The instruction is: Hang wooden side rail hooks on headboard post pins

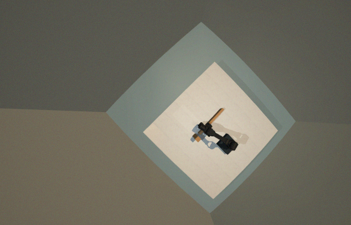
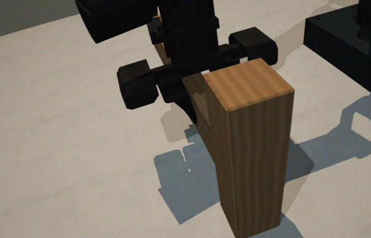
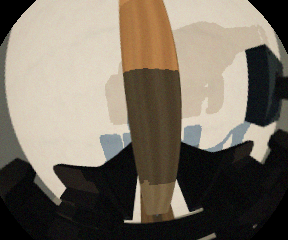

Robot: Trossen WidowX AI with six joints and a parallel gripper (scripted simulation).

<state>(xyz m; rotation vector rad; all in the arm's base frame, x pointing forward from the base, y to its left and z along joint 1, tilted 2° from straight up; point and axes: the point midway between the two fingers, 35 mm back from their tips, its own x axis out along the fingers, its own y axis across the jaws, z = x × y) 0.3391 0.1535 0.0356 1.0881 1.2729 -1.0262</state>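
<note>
Claw (image 1: 203, 128) (image 2: 195, 117) (image 3: 151, 140) pinched on the rail (image 1: 217, 115) (image 2: 201, 113) (image 3: 151, 110), gripping it near the post (image 1: 197, 137) (image 2: 255, 147). The step in hand looks to be seating the hooks on the pins: the rail's near end is up against the post's inner side, or very close to it. Hooks, pins and slot are all out of sight, so I cannot tell whether anything has caught.

What the next move calls for, I judge, is a small push in line with the post and then a straight lowering, letting go only once the hooks bear on the pins. Opening too soon could drop that end.

The rail's long axis runs away from the post, across the bench (image 1: 171, 125) (image 2: 48, 117) (image 3: 49, 90); in the top view it points up and to the right. Seen from the wrist, it passes lengthwise between the fingers, far end toward the top.
</note>
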